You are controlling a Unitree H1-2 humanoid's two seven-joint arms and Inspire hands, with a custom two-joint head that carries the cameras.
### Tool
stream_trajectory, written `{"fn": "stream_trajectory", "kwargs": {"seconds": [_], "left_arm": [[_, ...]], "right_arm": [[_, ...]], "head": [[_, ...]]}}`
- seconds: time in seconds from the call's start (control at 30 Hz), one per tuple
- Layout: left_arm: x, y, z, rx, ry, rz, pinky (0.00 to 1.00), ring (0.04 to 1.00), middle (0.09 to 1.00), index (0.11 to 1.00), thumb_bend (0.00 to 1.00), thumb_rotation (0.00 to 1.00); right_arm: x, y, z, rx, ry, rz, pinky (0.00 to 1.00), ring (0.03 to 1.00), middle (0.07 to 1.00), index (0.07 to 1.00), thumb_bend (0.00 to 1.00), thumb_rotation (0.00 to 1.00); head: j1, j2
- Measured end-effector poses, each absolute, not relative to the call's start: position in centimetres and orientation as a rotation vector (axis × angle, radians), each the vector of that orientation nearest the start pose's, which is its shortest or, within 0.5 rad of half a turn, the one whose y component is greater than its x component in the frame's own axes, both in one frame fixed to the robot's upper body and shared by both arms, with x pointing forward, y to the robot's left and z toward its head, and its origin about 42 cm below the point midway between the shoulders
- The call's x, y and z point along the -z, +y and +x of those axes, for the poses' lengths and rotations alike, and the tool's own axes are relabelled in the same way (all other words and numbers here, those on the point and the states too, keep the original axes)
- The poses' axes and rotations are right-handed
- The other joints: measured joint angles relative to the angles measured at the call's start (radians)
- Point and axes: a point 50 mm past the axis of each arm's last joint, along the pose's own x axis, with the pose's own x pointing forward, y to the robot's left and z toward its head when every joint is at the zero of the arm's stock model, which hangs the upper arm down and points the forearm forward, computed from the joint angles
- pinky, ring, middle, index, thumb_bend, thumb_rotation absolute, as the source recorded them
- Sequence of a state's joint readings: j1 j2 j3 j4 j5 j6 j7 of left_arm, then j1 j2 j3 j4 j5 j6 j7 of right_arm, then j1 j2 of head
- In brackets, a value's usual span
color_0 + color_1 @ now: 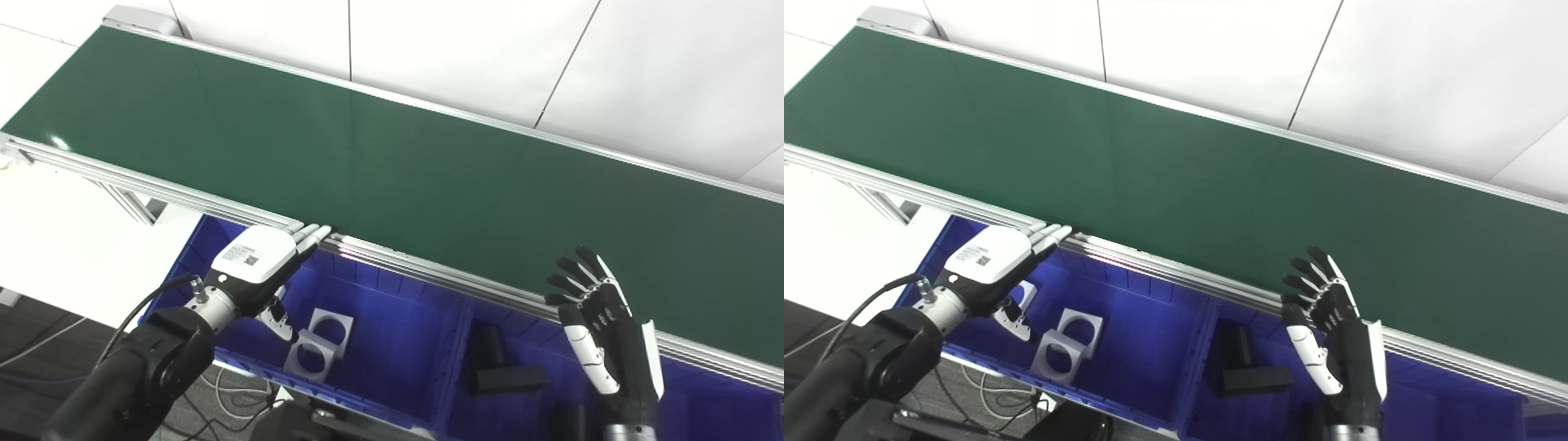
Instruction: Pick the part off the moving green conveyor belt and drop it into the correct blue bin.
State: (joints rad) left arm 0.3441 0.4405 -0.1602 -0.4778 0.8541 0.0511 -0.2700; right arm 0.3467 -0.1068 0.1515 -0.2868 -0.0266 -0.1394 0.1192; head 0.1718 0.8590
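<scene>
The green conveyor belt (pixel 380 159) runs from upper left to lower right and carries no part in view. My left hand (pixel 269 257) is open and empty, palm down, over the left blue bin (pixel 380 318), its fingertips at the belt's near rail. My right hand (pixel 603 324) is open and empty, fingers spread upright, at the belt's near rail above the right blue bin (pixel 527 404). The left bin holds white square parts with round holes (pixel 321 343). The right bin holds black block parts (pixel 499 367).
The belt's aluminium near rail (pixel 429 269) runs between the hands and the belt. A white wall stands behind the belt. Cables (pixel 233 392) lie on the dark floor below the left bin.
</scene>
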Motion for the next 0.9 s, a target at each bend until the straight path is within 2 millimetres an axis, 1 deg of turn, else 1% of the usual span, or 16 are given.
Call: {"fn": "stream_trajectory", "kwargs": {"seconds": [0.03,0.07,0.1,0.13,0.17,0.2,0.27,0.3,0.33,0.4,0.47,0.53,0.6,0.67,0.87,0.9], "left_arm": [[-15.1,27.6,16.4,0.388,-0.014,1.169,0.84,0.912,0.948,0.948,0.62,0.02],[-15.8,27.3,16.4,0.390,-0.044,1.110,0.83,0.902,0.942,0.942,0.62,0.07],[-16.4,27.0,16.3,0.394,-0.070,1.052,0.82,0.895,0.938,0.939,0.62,0.09],[-16.9,26.6,16.3,0.399,-0.091,1.000,0.80,0.887,0.930,0.932,0.64,0.17],[-17.3,26.2,16.3,0.406,-0.107,0.951,0.79,0.882,0.926,0.929,0.65,0.21],[-17.5,25.9,16.3,0.417,-0.118,0.909,0.79,0.885,0.924,0.923,0.70,0.30],[-17.9,25.5,16.2,0.454,-0.127,0.833,0.79,0.887,0.923,0.919,0.78,0.40],[-18.0,25.2,16.3,0.472,-0.131,0.796,0.78,0.890,0.925,0.920,0.82,0.44],[-17.9,24.7,16.4,0.491,-0.130,0.761,0.78,0.891,0.925,0.920,0.82,0.45],[-17.7,23.7,16.6,0.516,-0.137,0.707,0.79,0.896,0.929,0.921,0.86,0.49],[-17.0,22.9,16.7,0.539,-0.130,0.644,0.80,0.908,0.936,0.925,0.88,0.52],[-16.1,22.5,16.8,0.555,-0.113,0.596,0.83,0.931,0.946,0.928,0.91,0.53],[-15.3,22.3,16.9,0.574,-0.098,0.531,0.86,0.939,0.947,0.927,0.94,0.52],[-14.7,21.8,16.9,0.589,-0.098,0.467,0.88,0.941,0.946,0.925,0.97,0.52],[-12.0,20.1,17.1,0.609,-0.082,0.188,0.92,0.932,0.928,0.924,1.00,0.56],[-11.3,20.0,17.3,0.605,-0.071,0.150,0.92,0.929,0.925,0.923,1.00,0.56]], "right_arm": [[-10.5,-20.9,16.8,-0.215,-0.072,-0.092,0.64,0.751,0.820,0.889,0.56,0.61],[-10.4,-20.8,16.8,-0.216,-0.070,-0.091,0.64,0.750,0.819,0.888,0.57,0.60],[-10.4,-20.7,16.7,-0.217,-0.069,-0.090,0.64,0.749,0.818,0.888,0.57,0.60],[-10.3,-20.6,16.7,-0.218,-0.067,-0.091,0.64,0.748,0.817,0.887,0.58,0.61],[-10.2,-20.5,16.6,-0.219,-0.063,-0.091,0.63,0.747,0.816,0.886,0.58,0.61],[-10.1,-20.4,16.5,-0.220,-0.059,-0.091,0.63,0.746,0.813,0.884,0.59,0.62],[-9.9,-20.1,16.4,-0.218,-0.050,-0.098,0.63,0.745,0.810,0.880,0.60,0.62],[-9.7,-19.9,16.3,-0.218,-0.046,-0.099,0.63,0.746,0.810,0.878,0.61,0.62],[-9.5,-19.8,16.3,-0.218,-0.043,-0.102,0.63,0.746,0.810,0.878,0.61,0.62],[-9.3,-19.5,16.2,-0.218,-0.041,-0.104,0.63,0.752,0.812,0.879,0.61,0.61],[-9.2,-19.3,16.2,-0.221,-0.045,-0.110,0.64,0.759,0.815,0.882,0.60,0.61],[-9.0,-19.1,16.1,-0.223,-0.041,-0.116,0.65,0.766,0.824,0.885,0.61,0.61],[-8.6,-18.9,16.1,-0.228,-0.029,-0.116,0.65,0.770,0.831,0.887,0.61,0.60],[-8.3,-18.7,15.9,-0.234,-0.017,-0.121,0.65,0.772,0.834,0.888,0.63,0.61],[-7.7,-16.9,16.0,-0.256,-0.014,-0.114,0.68,0.790,0.844,0.888,0.67,0.62],[-7.6,-16.7,16.0,-0.256,-0.014,-0.110,0.68,0.791,0.845,0.888,0.67,0.62]], "head": [[-0.012,-0.005],[-0.049,-0.017],[-0.049,-0.017],[-0.072,-0.023],[-0.093,-0.029],[-0.113,-0.032],[-0.170,-0.052],[-0.173,-0.054],[-0.173,-0.054],[-0.207,-0.072],[-0.207,-0.072],[-0.279,-0.095],[-0.279,-0.095],[-0.368,-0.113],[-0.469,-0.126],[-0.469,-0.126]]}}
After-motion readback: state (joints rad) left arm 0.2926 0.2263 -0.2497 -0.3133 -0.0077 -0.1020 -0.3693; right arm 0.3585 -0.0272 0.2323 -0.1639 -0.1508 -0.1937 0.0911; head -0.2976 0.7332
